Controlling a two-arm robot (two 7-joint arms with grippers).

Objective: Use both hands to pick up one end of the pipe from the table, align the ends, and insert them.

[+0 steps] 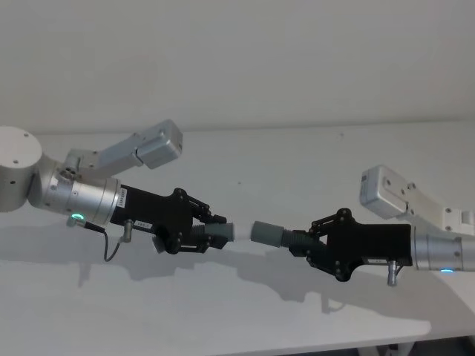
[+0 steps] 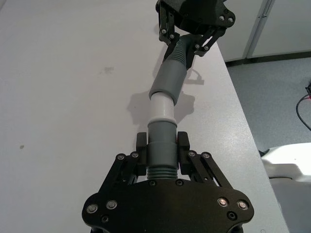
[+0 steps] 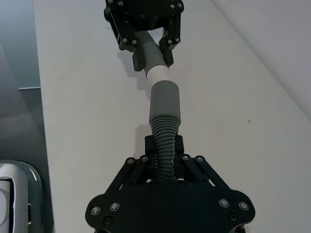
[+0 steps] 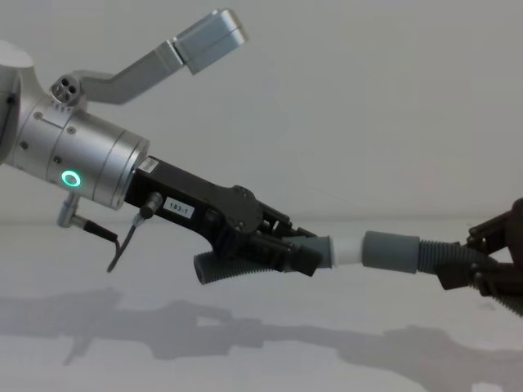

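Observation:
Both pipe pieces are held in the air above the white table. My left gripper is shut on the ribbed piece with the white tip. My right gripper is shut on the ribbed hose behind the grey cuff. The two pieces lie nearly in one line, end to end. In the left wrist view the white tip meets the mouth of the cuff, most of the tip still showing. The right wrist view has the cuff just in front of the tip.
The table's front edge runs well below the right arm. Beyond the table's side edge lies grey floor with a cabinet. A white wall stands behind the table.

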